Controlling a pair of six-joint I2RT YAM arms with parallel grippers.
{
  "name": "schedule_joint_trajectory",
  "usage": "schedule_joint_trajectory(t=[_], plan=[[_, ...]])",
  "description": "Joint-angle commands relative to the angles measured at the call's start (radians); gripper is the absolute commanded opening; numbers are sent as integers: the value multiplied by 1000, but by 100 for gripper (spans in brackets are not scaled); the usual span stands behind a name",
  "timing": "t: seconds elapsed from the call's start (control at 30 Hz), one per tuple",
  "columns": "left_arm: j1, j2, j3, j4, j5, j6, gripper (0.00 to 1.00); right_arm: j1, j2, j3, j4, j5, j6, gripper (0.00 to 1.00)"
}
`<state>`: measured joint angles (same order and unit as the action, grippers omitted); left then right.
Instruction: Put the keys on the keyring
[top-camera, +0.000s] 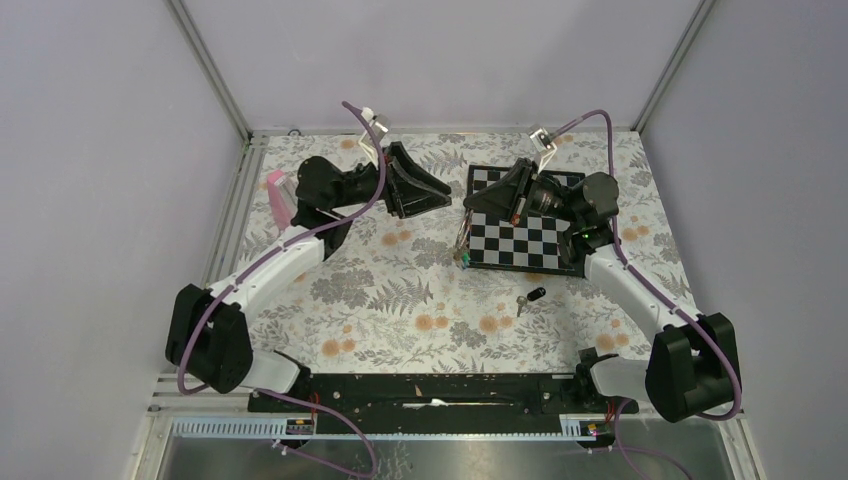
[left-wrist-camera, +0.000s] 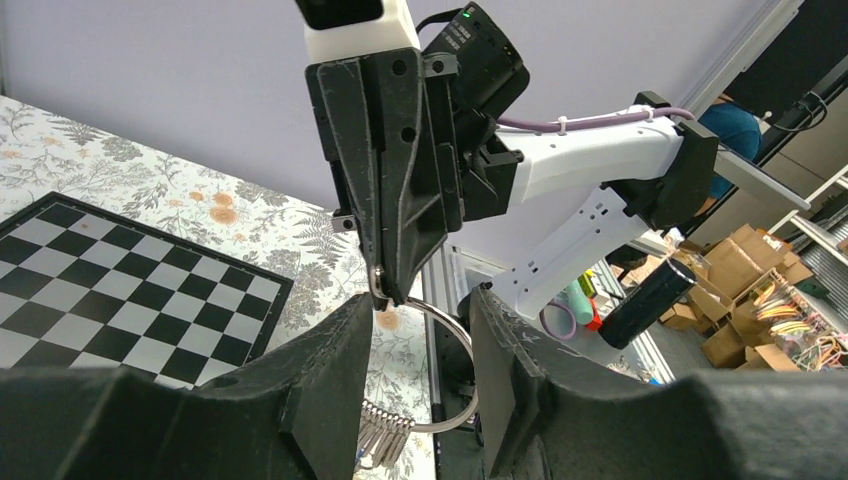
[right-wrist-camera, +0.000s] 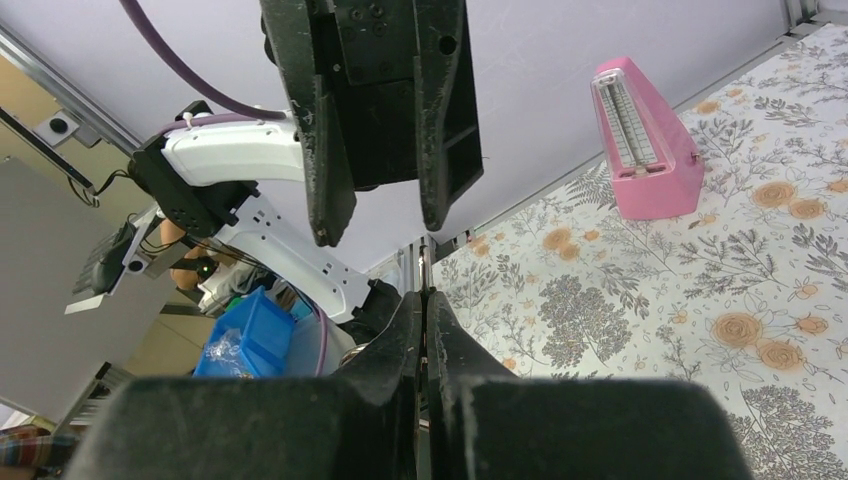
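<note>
1. The chessboard (top-camera: 520, 240) lies on the bench (top-camera: 400, 300), right of centre and toward the back.
2. The metronome (top-camera: 278, 197) stands at the bench's far left, well apart from the board.
3. A key (top-camera: 531, 296), possibly two lying together, rests on the bench just before the board's near edge.
4. The left end effector (top-camera: 443, 197) and right end effector (top-camera: 470, 206) meet tip to tip above the board's left edge.
5. The keyring (top-camera: 463, 248) hangs beneath the right tip.

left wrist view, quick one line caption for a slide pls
Right hand pinches the keyring by its wire loop, dangling it just beyond the open fingers of the left hand.
</note>
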<state>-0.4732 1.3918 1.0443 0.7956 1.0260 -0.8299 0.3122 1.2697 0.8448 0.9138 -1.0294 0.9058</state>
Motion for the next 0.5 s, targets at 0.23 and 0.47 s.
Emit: schedule_joint_trajectory(t=[0.23,0.47], plan=[[-32,37,36,9,-45,-17,44,-5,-16,-1,89,28,23,0],[-45,50,39,17,-52,-36,37,-10,-15,-7,84,35,17,0]])
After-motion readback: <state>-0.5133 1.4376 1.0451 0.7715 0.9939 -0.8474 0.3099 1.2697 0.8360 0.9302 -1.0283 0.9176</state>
